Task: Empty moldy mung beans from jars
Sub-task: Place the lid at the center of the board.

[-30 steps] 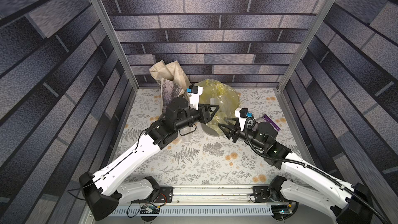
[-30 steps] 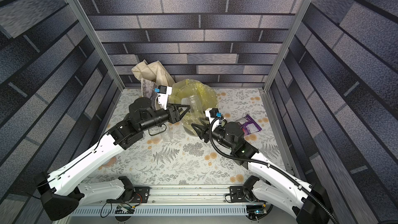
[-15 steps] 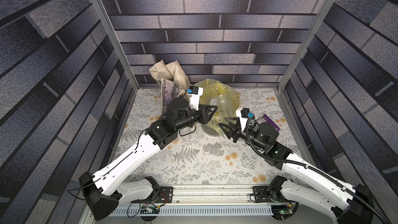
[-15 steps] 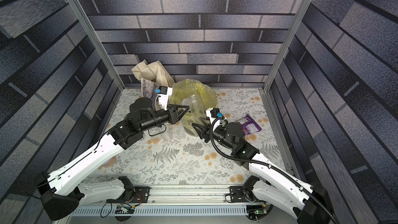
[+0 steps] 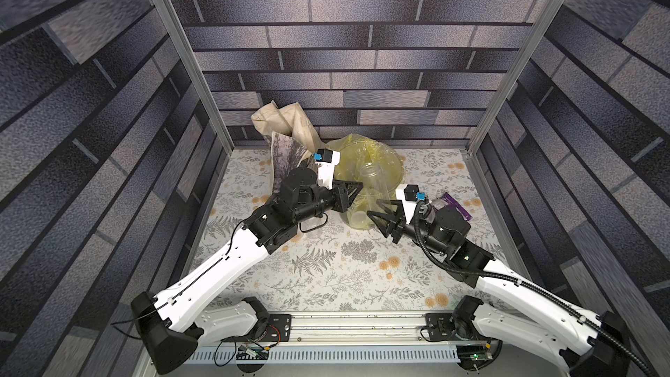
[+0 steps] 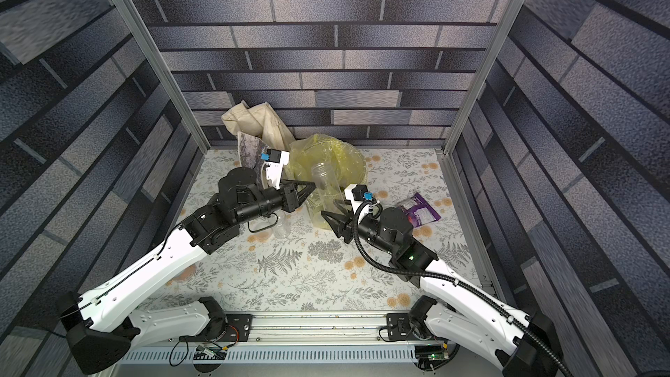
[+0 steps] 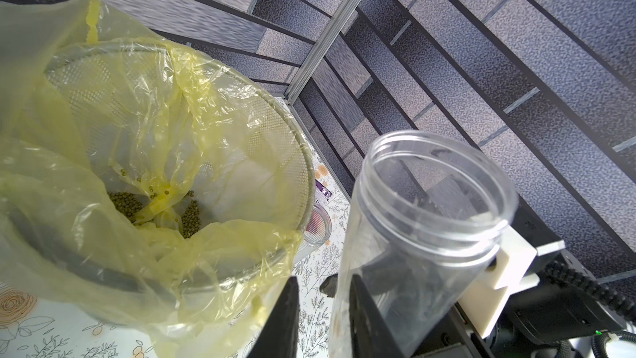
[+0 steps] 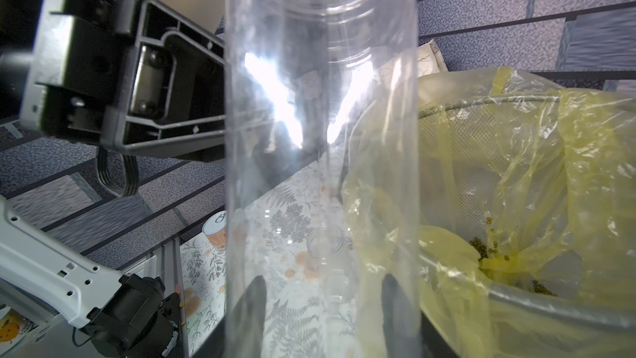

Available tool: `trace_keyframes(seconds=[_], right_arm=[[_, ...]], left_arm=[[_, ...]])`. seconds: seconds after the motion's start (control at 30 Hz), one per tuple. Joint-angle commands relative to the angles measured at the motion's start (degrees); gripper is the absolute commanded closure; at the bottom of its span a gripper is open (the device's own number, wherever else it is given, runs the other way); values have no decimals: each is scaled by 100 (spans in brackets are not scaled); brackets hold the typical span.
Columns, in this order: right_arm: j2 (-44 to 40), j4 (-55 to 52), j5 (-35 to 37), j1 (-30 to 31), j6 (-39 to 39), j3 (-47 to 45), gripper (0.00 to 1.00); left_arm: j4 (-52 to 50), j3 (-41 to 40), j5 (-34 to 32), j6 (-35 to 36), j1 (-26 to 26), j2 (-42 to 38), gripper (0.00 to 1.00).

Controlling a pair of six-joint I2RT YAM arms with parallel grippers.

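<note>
A: State of the right pincer (image 5: 373, 207)?
B: Clamped on the lower end of a clear jar (image 7: 430, 218): lidless, empty, tilted, mouth uppermost, just beside the grey bucket (image 7: 297, 139).
A: And the left pincer (image 7: 323, 282)?
B: Fingers part open, close against that jar; contact cannot be confirmed.
A: The mung beans (image 7: 124, 201)?
B: Heaped at the bottom of the yellow bag (image 7: 51, 167) lining the bucket.
</note>
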Motion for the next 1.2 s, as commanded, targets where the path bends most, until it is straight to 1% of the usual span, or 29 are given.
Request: trace_keyframes(seconds=[0.0,0.1,0.27,0.3,0.33,0.47,0.53,0.6,0.67,0.73,0.83,0.93,1.07,1.17], right_arm=[[-101,-21,-68,44,-62,209,73],[-166,-216,1,44,-158,270,72],[-265,-839,291,45,-413,427,72],[-300,-950,349,48,-457,424,72],[-350,-1084,415,49,-510,421,72],[-544,-1586,790,41,-593,332,72],[-646,-1797,888,41,-581,257,72],[-726,-1970,967,41,-553,230,72],[-823,-2120,1052,41,-546,212,72],[-949,-2200,1098,41,-514,170,72],[-1129,-2221,1186,41,-447,122,71],[-1261,-2271,1199,41,-436,132,71],[-1335,-2436,1231,41,-469,251,71],[-1387,-2436,1261,41,-457,254,71]], left_arm=[[-130,-84,84,124,45,-110,68],[-167,-240,-21,189,54,-258,59],[-256,-588,-236,425,52,-648,40],[-237,-716,-276,504,43,-762,34],[-200,-875,-304,620,23,-871,31],[30,-1459,-472,833,-104,-1222,27],[-17,-1570,-518,1017,-190,-1275,26],[-94,-1626,-597,1222,-282,-1287,20],[-39,-1704,-595,1421,-340,-1241,19],[74,-1772,-626,1564,-390,-1107,18],[133,-1777,-705,1669,-395,-807,19],[371,-1837,-640,1833,-455,-519,19],[504,-1906,-1000,2204,-653,-113,18],[898,-2125,-1518,2573,-830,171,16]])
